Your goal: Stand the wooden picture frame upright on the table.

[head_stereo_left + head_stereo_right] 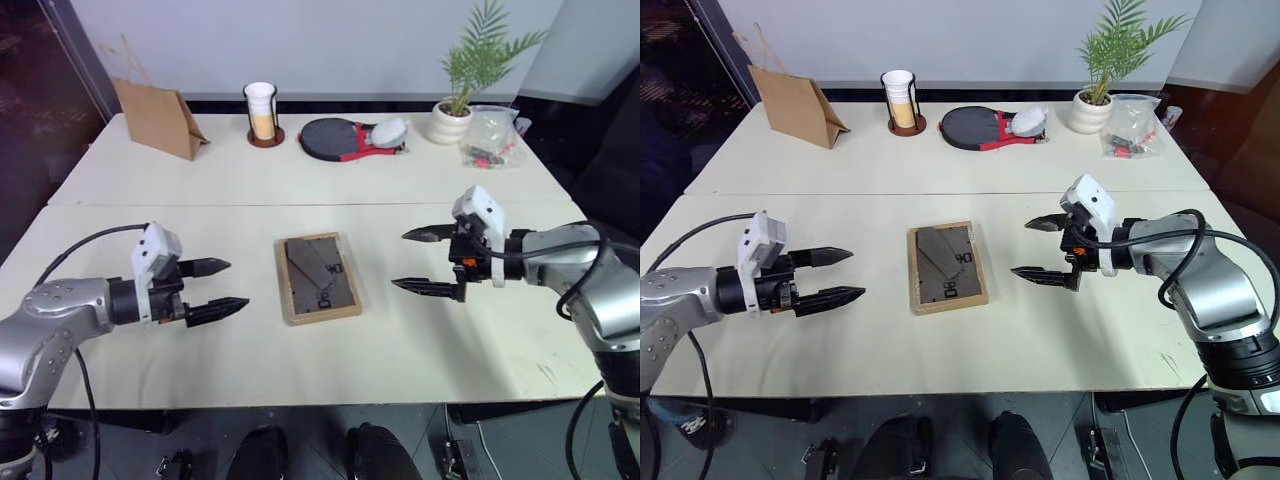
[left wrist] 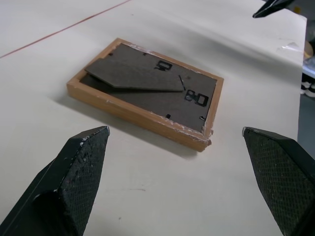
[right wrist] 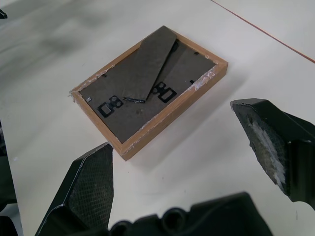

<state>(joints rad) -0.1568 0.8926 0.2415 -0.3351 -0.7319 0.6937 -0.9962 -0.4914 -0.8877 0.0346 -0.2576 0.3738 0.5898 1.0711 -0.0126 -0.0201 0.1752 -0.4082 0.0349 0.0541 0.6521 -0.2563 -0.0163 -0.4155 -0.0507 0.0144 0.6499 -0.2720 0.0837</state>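
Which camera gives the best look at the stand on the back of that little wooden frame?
The right wrist view: the easel stand lies folded flat on the wooden picture frame, close up. The left wrist view shows it obliquely; both eye views, small.

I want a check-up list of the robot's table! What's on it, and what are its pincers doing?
Surface: cream table, seam across.
Job's things: wooden picture frame lying flat, back up, stand folded.
Clutter: paper bag, cup holder, paddle, potted plant, plastic bag along the far edge.
Grippers: left pincer and right pincer open, empty, either side of the frame.
Cables: black cables on both arms.
Surroundings: pale wall.
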